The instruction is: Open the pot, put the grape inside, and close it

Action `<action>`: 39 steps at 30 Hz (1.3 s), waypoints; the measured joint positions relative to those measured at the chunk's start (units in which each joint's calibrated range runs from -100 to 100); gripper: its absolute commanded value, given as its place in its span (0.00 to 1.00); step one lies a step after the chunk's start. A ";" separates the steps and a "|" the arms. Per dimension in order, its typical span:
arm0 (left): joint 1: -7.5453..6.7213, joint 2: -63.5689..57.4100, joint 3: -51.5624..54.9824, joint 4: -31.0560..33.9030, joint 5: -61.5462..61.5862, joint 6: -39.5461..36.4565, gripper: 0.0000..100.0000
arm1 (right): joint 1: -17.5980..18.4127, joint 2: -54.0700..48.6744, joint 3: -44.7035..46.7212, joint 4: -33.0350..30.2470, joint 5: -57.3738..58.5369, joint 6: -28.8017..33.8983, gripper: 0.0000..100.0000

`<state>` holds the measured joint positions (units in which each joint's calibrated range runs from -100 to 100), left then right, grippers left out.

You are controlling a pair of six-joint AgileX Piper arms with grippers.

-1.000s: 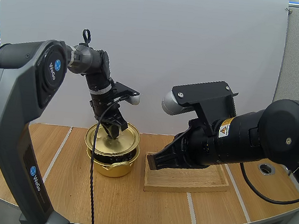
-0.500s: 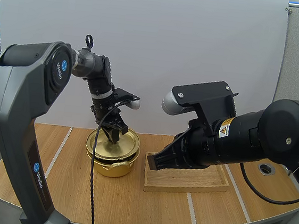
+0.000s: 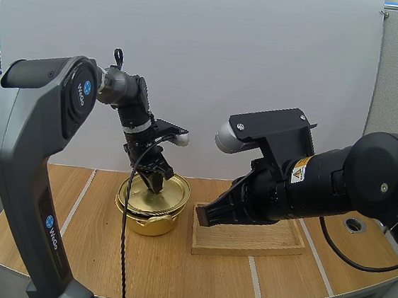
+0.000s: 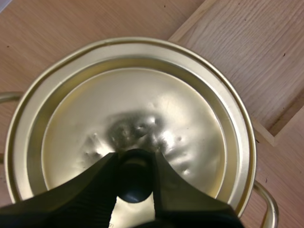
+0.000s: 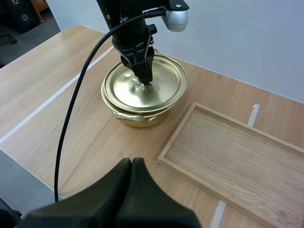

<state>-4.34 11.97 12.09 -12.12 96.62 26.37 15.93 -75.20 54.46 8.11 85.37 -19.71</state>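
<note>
A gold pot (image 3: 145,223) stands on the table left of centre. Its gold lid (image 3: 169,196) lies over the rim, a little off to the right. My left gripper (image 3: 156,186) reaches down from above, shut on the lid's black knob (image 4: 135,183); the two fingers pinch it over the dented lid (image 4: 142,109). From the right wrist view the lid (image 5: 164,88) covers the pot (image 5: 135,116), with the left gripper (image 5: 145,78) at its centre. My right gripper (image 5: 133,166) is shut on nothing, hovering at the near left end of the wooden tray (image 5: 232,156).
The wooden tray (image 3: 260,246) lies right of the pot, nearly touching it, with the right arm (image 3: 309,182) low over it. A round metal grommet (image 3: 353,224) sits in the tabletop at far right. Bare wood lies in front of the pot.
The left gripper has lowered the lid and carried it slightly right; it was tilted above the pot and now rests on the rim. The right arm has not moved.
</note>
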 measured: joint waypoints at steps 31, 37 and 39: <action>0.00 1.81 -0.54 1.76 1.31 0.00 0.00 | 0.00 0.00 0.00 0.00 0.00 0.00 0.00; 0.00 1.81 -0.54 1.76 1.64 0.00 0.21 | 0.00 0.00 0.00 0.00 0.00 0.00 0.00; 0.00 1.81 -0.54 1.76 1.81 0.00 0.43 | 0.00 0.00 0.00 0.00 0.00 0.00 0.00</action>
<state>-4.34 13.78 11.54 -10.36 98.43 26.37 15.93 -75.20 54.46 8.11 85.37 -19.71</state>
